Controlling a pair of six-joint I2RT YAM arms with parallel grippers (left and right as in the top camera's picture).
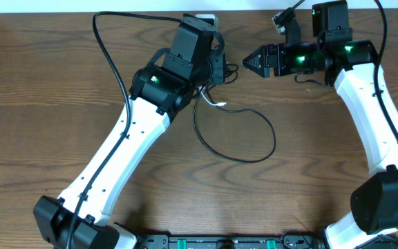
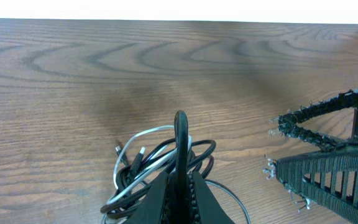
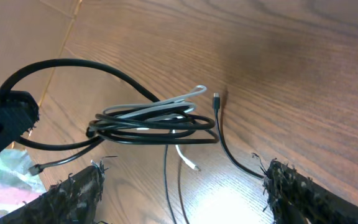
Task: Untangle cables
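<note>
Cables [image 3: 148, 118], thin flexible cords in black and white with small plug ends, are gathered in one tangled coil over the far middle of the brown wood-grain tabletop [image 1: 47, 104], between the two end effectors. One tabletop carries the scene.

Two white-and-black jointed arms reach in. The left arm [image 1: 116, 159] slants up from the near left corner, and the right arm [image 1: 375, 117] bends in from the right.

The left end effector [image 2: 180, 180] has its fingers pressed together on a single black strand [image 2: 180, 127] that arches up out of the grip. Its judged purpose is to anchor the coil so that other strands can be drawn away from it. The right end effector [image 3: 184, 171] faces the coil from just beside it, fingers spread wide and holding nothing, apparently poised to pick a strand.

One loose black loop [image 1: 273, 142] trails from the coil and lies flat on the tabletop, probably as slack. Within the coil, one white cord [image 3: 166, 102] is countable; the number of black cords cannot be told.

Three plug ends show in the right wrist view: a black plug [image 3: 216, 99], a white plug [image 3: 193, 166] and a dark plug [image 3: 35, 169].
</note>
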